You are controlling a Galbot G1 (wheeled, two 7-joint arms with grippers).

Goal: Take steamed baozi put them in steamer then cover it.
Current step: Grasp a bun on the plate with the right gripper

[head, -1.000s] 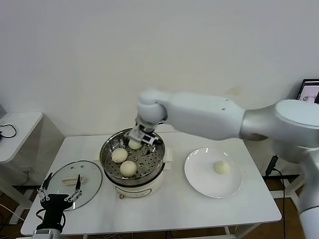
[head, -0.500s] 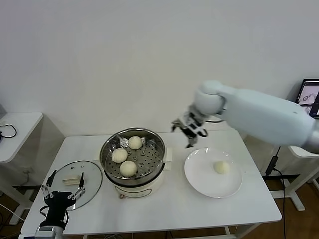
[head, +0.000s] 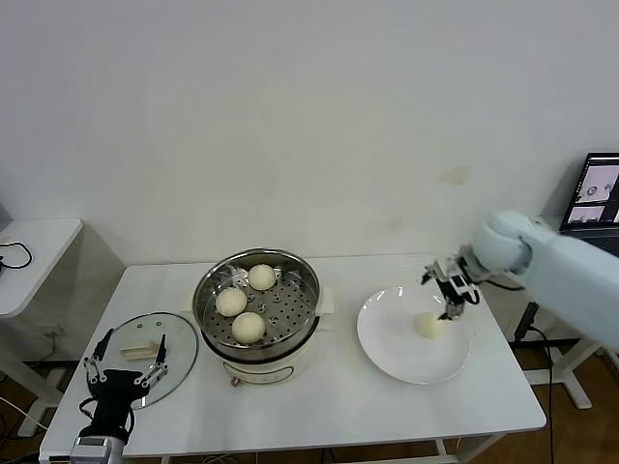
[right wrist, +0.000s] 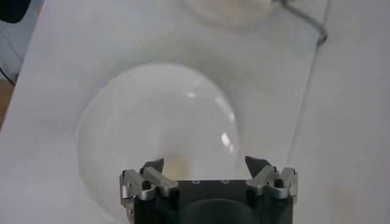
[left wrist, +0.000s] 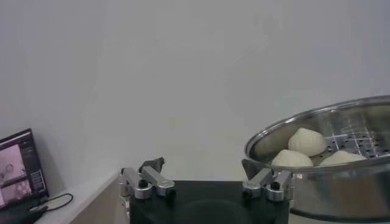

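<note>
**Baozi on the plate: the last one sits just under my right fingers**

Baozi count first, left to right across the head view. At lower left my left gripper (head: 124,364) waits with fingers spread and empty over the near edge of the cover (head: 145,345), which lies flat on the counter (head: 319,406). Centre frame, the steamer (head: 257,307) already carries three baozi (head: 249,327) on its perforated tray. Right of centre, the white plate (head: 387,353) bears the fourth baozi (head: 429,325), and my right gripper (head: 452,293) hangs just above and slightly to the upper right of it, fingers spread, touching nothing.

So the coming move turns on a short drop down and a shade leftward in the frame to straddle that bun. It is round, with no long axis to align to. My right arm is plainly the nearer one; my left is well apart, past the steamer.
</note>
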